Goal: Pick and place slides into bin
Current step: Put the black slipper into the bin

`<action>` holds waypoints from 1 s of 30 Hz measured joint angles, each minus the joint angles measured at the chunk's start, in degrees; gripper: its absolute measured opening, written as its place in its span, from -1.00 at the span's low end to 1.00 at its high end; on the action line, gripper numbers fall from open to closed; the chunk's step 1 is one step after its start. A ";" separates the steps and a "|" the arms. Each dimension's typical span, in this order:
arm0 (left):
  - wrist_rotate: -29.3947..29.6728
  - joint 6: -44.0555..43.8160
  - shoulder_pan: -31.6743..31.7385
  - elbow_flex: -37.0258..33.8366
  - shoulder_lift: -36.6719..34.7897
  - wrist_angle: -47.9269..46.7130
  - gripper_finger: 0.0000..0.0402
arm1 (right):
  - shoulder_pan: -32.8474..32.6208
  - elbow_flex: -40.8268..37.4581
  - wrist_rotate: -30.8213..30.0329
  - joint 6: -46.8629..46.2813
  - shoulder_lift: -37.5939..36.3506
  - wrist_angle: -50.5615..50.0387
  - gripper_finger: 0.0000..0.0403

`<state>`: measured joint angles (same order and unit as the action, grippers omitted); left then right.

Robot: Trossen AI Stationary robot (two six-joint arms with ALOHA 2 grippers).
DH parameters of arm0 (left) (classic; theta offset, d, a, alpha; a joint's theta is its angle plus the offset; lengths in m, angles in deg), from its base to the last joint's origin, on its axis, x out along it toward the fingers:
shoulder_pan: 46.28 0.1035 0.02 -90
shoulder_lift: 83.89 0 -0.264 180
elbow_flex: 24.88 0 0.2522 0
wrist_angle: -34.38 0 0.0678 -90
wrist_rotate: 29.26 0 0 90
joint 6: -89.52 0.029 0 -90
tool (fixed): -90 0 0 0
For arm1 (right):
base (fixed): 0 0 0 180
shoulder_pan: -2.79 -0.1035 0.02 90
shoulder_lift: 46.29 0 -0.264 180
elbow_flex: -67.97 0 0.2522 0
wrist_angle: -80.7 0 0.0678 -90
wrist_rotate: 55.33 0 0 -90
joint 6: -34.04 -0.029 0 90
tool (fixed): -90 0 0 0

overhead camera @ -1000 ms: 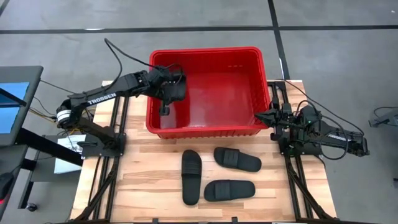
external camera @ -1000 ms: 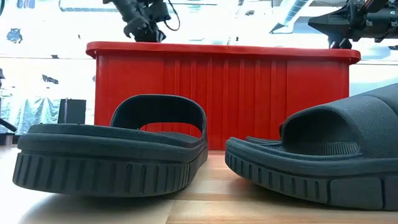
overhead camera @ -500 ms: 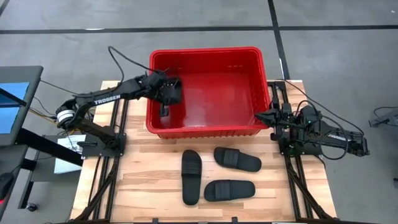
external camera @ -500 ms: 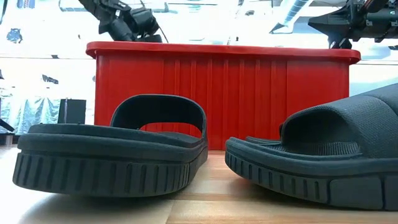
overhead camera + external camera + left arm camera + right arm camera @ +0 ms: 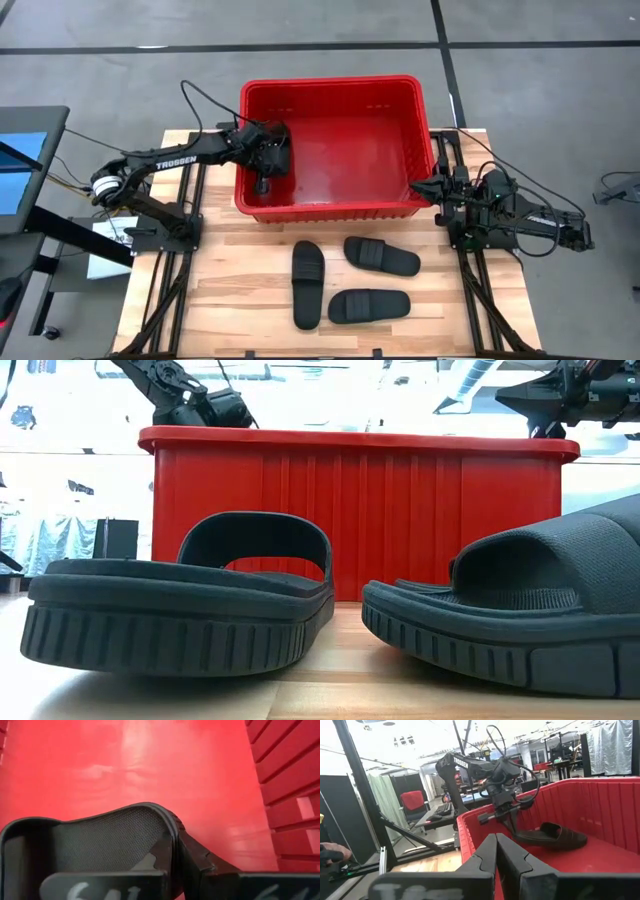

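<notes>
My left gripper (image 5: pixel 264 178) is inside the red bin (image 5: pixel 400 205), near its left wall, shut on one black slide (image 5: pixel 552 837). The gripper hides most of that slide in the high view. It shows in the right wrist view under my left gripper (image 5: pixel 509 820). Three more slides lie soles down on the table in front of the bin (image 5: pixel 308 283) (image 5: pixel 381 256) (image 5: pixel 369 305). My right gripper (image 5: pixel 415 187) is shut and empty, its fingertips over the bin's right rim. My left gripper pinches the slide between its two fingers at one end (image 5: pixel 519 837), coming from above and pointing down. The strap's arch (image 5: pixel 115 832) rises just past the fingers. The slide sits about level, low in the bin. Whether it touches the bin floor, I cannot tell.
The bin's floor (image 5: pixel 350 160) is bare to the right of the left gripper. The two nearest slides (image 5: pixel 180 600) (image 5: pixel 520 610) fill the low view in front of the bin wall (image 5: pixel 400 510). Bare wood lies at the table's left (image 5: pixel 230 290).
My left gripper, still shut on the slide, has moved down, carrying the slide with it.
</notes>
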<state>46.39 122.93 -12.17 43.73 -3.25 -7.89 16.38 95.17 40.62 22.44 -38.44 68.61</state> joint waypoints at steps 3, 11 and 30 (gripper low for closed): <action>0.00 -0.07 0.00 0.00 0.00 0.21 -0.91 | -0.01 0.00 0.00 0.00 -0.01 0.00 -1.00; -0.28 -0.09 0.00 0.00 0.02 0.23 -0.73 | 0.00 0.00 0.00 0.00 -0.01 0.00 -1.00; 1.14 -3.06 -0.02 0.96 -2.79 -1.60 -0.61 | 0.00 0.00 0.00 0.00 0.00 0.00 -1.00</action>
<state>47.53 119.88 -12.19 44.69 -6.04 -9.49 16.39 95.17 40.62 22.44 -38.44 68.61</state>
